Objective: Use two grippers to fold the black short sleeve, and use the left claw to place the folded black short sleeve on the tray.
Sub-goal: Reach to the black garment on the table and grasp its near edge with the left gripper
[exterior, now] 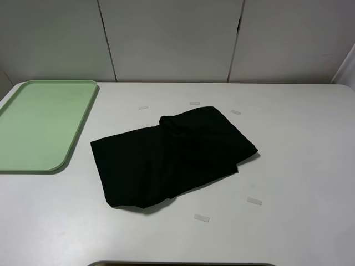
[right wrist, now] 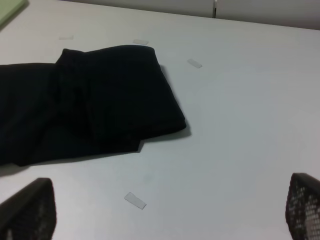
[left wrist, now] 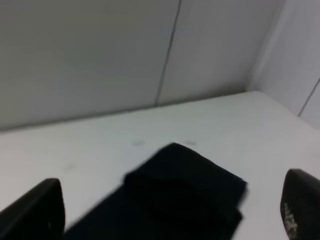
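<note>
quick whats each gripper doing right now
left gripper: open, holding nothing
right gripper: open, holding nothing

The white counter (exterior: 299, 144) carries a pale green tray (exterior: 44, 122) lying flat at its far left. A black short sleeve (exterior: 172, 158) lies near the middle, folded into a rumpled bundle set at a slant, near the tray's right rim but apart from it. Small pale strips lie flat on the bare surface around the cloth: three far strips (exterior: 194, 103) sit close along its far edge, and two near strips (exterior: 201, 218) lie toward the front, apart from the cloth.
</note>
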